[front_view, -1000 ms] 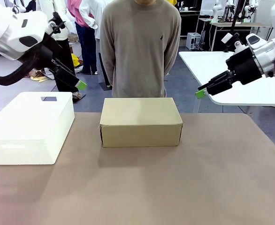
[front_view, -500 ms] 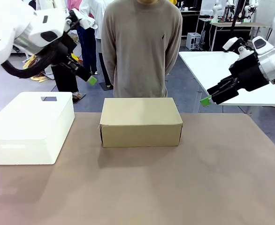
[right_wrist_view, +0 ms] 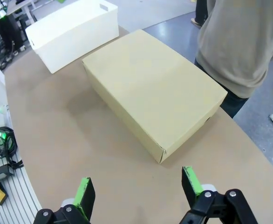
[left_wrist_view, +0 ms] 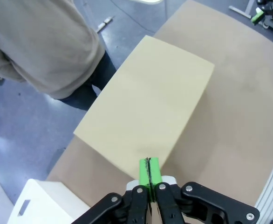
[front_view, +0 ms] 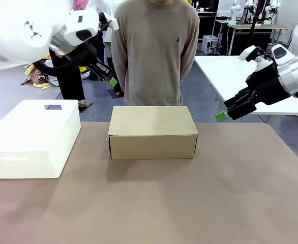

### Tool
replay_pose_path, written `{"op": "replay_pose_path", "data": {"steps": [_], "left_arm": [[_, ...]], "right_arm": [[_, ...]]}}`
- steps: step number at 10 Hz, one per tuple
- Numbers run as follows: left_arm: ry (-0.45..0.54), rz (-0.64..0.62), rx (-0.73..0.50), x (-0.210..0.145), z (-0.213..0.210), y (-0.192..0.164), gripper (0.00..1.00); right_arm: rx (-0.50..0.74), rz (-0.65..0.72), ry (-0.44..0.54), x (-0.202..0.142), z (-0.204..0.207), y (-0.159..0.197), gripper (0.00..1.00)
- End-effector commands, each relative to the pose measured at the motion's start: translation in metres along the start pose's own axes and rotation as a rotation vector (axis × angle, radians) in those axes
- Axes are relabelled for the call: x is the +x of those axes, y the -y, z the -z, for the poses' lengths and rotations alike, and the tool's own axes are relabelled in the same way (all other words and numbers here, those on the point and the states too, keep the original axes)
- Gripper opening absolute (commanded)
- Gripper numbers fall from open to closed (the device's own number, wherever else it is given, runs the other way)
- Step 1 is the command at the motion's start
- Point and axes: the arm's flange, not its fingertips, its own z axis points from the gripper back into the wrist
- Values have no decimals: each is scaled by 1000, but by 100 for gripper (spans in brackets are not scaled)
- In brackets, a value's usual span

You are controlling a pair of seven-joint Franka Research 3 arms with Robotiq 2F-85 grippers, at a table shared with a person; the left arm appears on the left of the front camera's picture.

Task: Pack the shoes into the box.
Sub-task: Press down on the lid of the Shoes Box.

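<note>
Change since earlier: left gripper [front_view: 112,81] has come in toward the person [front_view: 155,51], and its green pads, apart a second ago, are now pressed together with nothing between them; right gripper [front_view: 221,115] has moved little and its jaws have spread wider.
Table: the brown table [front_view: 189,203] in front of the box is bare.
Box: the box [front_view: 152,131] stands shut, lid flat, in the middle of the table, its long side facing the robot.
White bin: the white bin [front_view: 32,137] sits beside the box, on the box's left, apart from it.
Right gripper: it hovers to the right of the box, higher than the lid; the right wrist view shows its green fingertips [right_wrist_view: 85,191] spread wide, nothing held.
Left gripper: it hangs above and behind the box's left rear corner, close to the person; the left wrist view shows its fingertips [left_wrist_view: 144,171] shut, with the lid far below.
Shoes: I cannot say where the shoes are.
Step in hand: I judge it is opening the lid, since packing cannot start while the box is shut.
How to do it well: I cannot tell which edge is hinged, so find the free edge first. Bring the closed left fingers low to that edge as a thin wedge and lift slowly. Keep the right gripper ready to steady the box wall, so the light cardboard does not slide.
</note>
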Motion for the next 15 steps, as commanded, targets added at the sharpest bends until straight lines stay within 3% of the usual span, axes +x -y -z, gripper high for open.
{"op": "replay_pose_path", "data": {"steps": [1, 8, 9, 11, 15], "left_arm": [[-31, -54, -19, 16, 15, -6, 0], [-16, -17, -6, 6, 12, -3, 0], [-21, -15, 6, 13, 14, -3, 0], [-56, -116, -8, 34, 31, -11, 0], [-79, -219, -91, 72, 77, -19, 0]], "right_arm": [[-68, -6, -23, -7, 2, -10, 100], [-21, -11, -5, 2, 0, 0, 100], [-19, -26, 9, 3, -2, 2, 100], [-27, 86, -2, 12, -24, -11, 100], [-100, 174, -117, 37, -53, -28, 100]]}}
